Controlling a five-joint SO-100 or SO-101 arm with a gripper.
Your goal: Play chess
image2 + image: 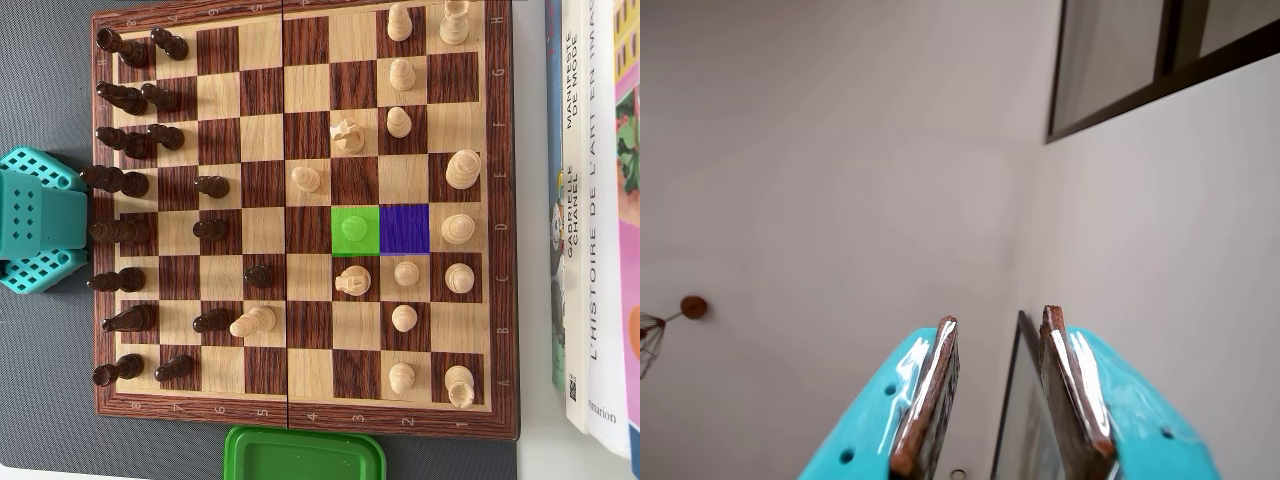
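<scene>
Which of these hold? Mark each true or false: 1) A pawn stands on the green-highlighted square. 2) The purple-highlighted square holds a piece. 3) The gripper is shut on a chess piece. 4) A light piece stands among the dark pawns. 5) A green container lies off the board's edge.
1) True: a pawn stands on the green square.
2) False: the purple square is bare.
3) False: in the wrist view the gripper is open, holding nothing, pointed at a wall.
4) True: a light piece stands beside a dark pawn.
5) True: the green container lies below the chessboard in the overhead view.
</scene>
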